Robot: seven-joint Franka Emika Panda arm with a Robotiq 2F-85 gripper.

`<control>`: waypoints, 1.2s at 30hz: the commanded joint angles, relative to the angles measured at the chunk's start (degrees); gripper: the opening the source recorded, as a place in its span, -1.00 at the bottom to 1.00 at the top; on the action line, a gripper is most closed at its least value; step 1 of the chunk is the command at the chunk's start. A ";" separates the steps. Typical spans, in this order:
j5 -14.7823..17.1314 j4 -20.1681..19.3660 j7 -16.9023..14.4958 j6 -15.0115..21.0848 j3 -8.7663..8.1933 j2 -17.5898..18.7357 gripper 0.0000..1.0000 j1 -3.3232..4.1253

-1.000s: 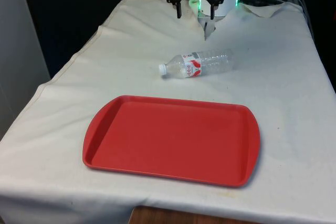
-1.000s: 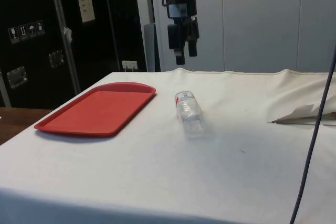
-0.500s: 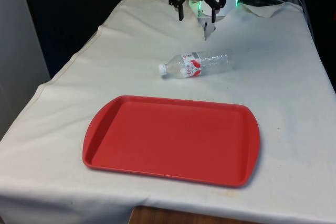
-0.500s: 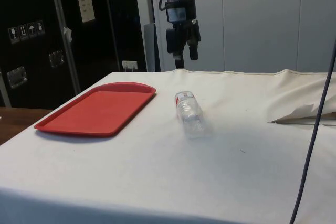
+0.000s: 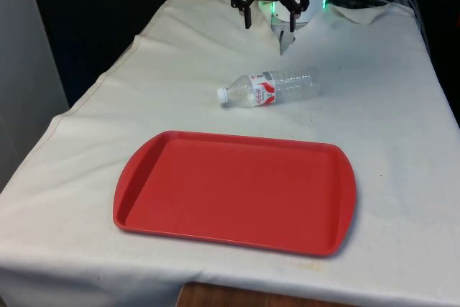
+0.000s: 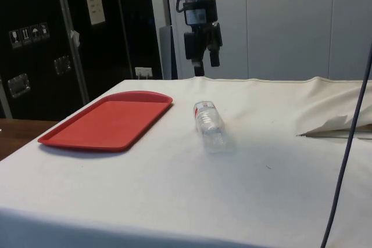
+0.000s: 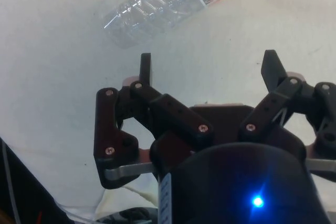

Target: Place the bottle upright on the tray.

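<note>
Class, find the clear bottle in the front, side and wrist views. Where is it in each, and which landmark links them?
Front view: bottle lies centre, beyond the red tray.
Side view: bottle lies centre, beside the tray.
Wrist view: bottle lies beyond the fingers.
Shared landmark: its red-and-white label.

The bottle (image 5: 272, 87) is of clear, ribbed plastic with a paper-like label and a white plastic cap (image 5: 222, 94). The tray (image 5: 237, 190) is red plastic, smooth, with a slight gloss. The cloth (image 5: 180, 62) is white fabric, matt, with soft wrinkles. The gripper (image 7: 207, 69) looks like matt black plastic with small metal screws. A strip of brown wood (image 5: 237, 298) shows under the cloth's edge.
</note>
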 commanded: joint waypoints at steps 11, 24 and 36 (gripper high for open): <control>-0.69 -1.49 1.15 6.65 0.63 2.81 1.00 0.06; -0.06 -1.32 3.27 8.88 0.63 4.81 1.00 0.06; -0.06 -1.15 7.68 9.11 0.52 5.10 1.00 0.00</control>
